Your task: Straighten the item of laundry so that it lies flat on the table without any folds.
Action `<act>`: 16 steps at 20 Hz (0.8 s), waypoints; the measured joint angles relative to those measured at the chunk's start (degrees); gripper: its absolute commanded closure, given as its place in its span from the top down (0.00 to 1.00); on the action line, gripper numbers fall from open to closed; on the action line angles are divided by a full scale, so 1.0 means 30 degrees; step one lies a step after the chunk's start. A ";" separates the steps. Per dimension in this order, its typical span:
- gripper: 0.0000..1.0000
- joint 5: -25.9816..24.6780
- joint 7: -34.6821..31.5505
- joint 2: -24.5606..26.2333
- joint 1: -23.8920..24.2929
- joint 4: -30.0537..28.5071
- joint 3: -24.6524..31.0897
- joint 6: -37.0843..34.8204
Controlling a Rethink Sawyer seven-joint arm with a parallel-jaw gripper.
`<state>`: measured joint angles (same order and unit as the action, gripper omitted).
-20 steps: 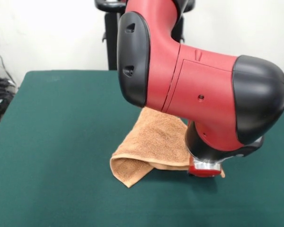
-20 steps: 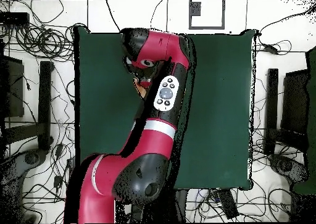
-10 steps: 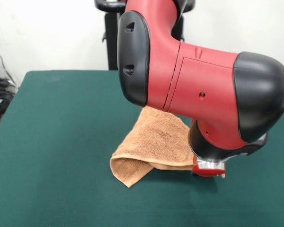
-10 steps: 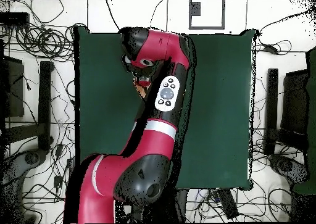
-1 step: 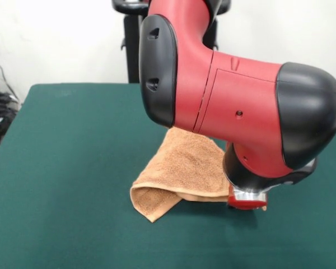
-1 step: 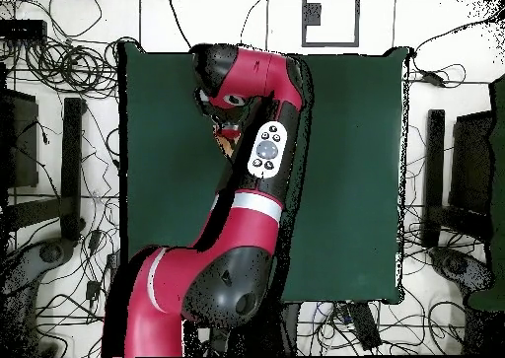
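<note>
The dark green counter [image 5: 67, 168] fills most of the front view and is seen as a large green rectangle [image 6: 355, 177] from overhead, with tangled cables [image 6: 59, 68] lying on the pale floor around it. Above it, the red and black arm [image 5: 224, 106] reaches across the middle of the counter; from overhead, its long body [image 6: 247, 226] runs up from the picture's bottom and bends near the counter's upper left part.

The orange-tan towel [image 5: 182, 168] lies on the counter below the arm's bent end. It is not flat: its lower left corner [image 5: 151, 203] is folded over into a thick rolled lip, and the upper part rises toward the arm and is hidden behind it. From overhead only a small sliver of the towel [image 6: 228, 147] is seen beside the arm.

The tool [image 5: 246, 200] is lowered to the towel's right-hand edge, where a silver ring and a red part are seen just at the cloth. Its tips are covered by the wrist in both views, so whether it is wide, narrow or holding the towel cannot be told.
</note>
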<state>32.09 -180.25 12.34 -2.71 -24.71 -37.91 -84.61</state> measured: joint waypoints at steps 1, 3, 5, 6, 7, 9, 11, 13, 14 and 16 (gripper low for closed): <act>1.00 -0.0010 0.0000 -0.0001 0.0000 0.0000 0.0004 0.0000; 1.00 -0.0056 0.0000 -0.0003 0.0000 0.0001 0.0025 0.0000; 0.00 -0.0088 0.0000 -0.0003 0.0000 0.0002 0.0038 0.0000; 0.00 -0.0099 0.0000 -0.0003 0.0000 0.0001 0.0039 0.0000; 0.00 -0.0109 0.0000 -0.0003 0.0000 0.0000 0.0040 0.0000; 0.00 -0.0211 0.0000 -0.0007 0.0000 0.0000 0.0047 0.0000; 0.00 -0.0338 0.0000 -0.0013 -0.0001 0.0000 0.0057 0.0000; 0.00 -0.0475 0.0000 -0.0015 -0.0002 0.0000 0.0068 0.0000; 0.00 -0.0566 0.0000 -0.0017 -0.0002 0.0000 0.0073 0.0000; 0.00 -0.0662 0.0000 -0.0023 -0.0002 0.0000 0.0084 0.0000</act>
<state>30.10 -180.25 12.27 -2.71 -24.71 -37.66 -84.61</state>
